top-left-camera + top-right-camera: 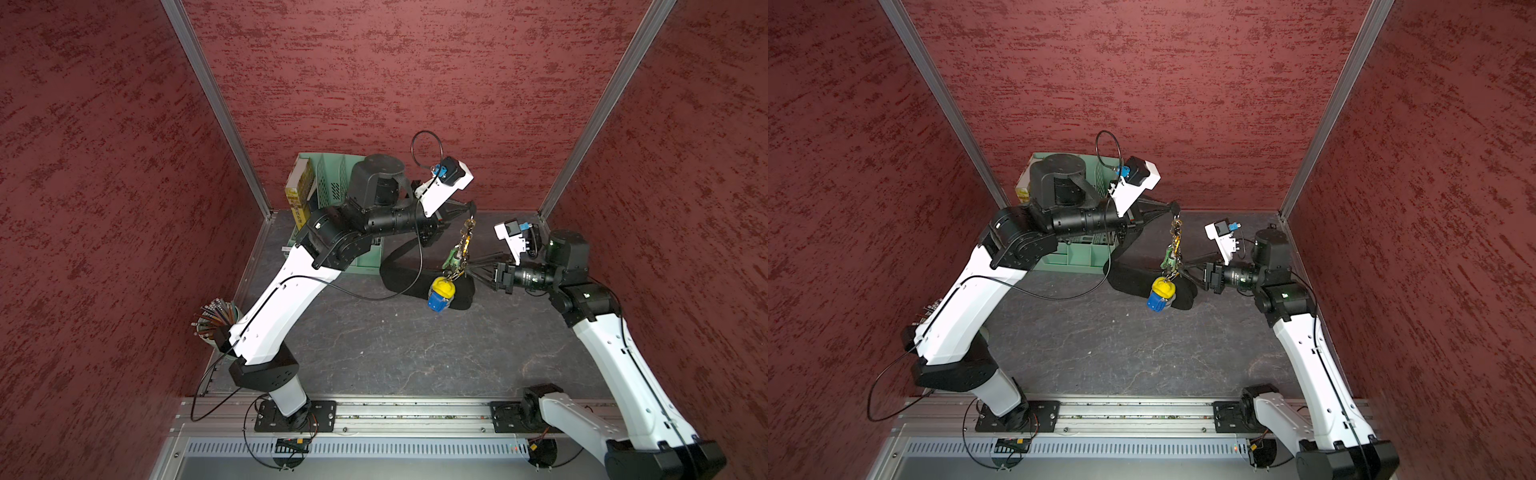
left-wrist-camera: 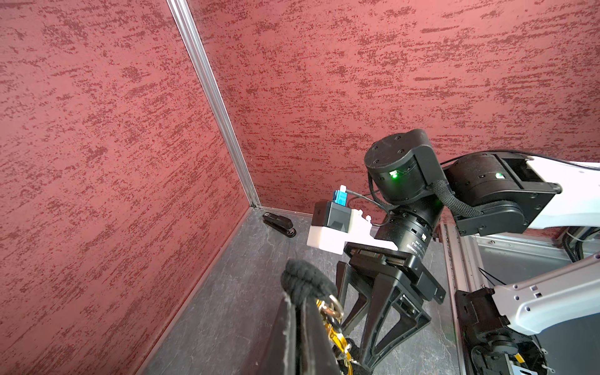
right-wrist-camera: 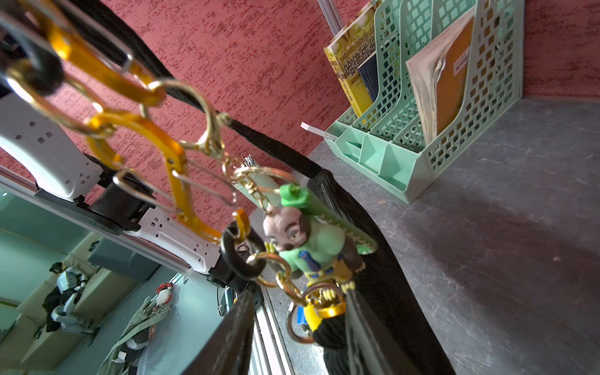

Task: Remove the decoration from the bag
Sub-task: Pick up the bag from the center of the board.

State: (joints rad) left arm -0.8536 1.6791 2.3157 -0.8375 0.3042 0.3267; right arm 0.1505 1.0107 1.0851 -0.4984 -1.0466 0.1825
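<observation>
Overhead, in both top views, the left gripper (image 1: 469, 208) is clamped on a black loop from which a chain of gold carabiners (image 1: 466, 239) hangs with the decoration (image 1: 441, 294), a yellow-and-blue figure, at its lower end; a small green figure (image 1: 453, 257) hangs partway down. Beneath them the bag (image 1: 405, 279) hangs in the air above the dark table (image 1: 395, 353), beside the green file rack (image 1: 1075, 259). Across from it, the right gripper (image 1: 1183, 272) reaches the chain's lower rings with its jaws partly apart; they do not grip yet. From the left wrist, a stapler (image 2: 279, 223) sits in the far corner. From the right wrist, the green figure (image 3: 311, 240) dangles among gold rings.
</observation>
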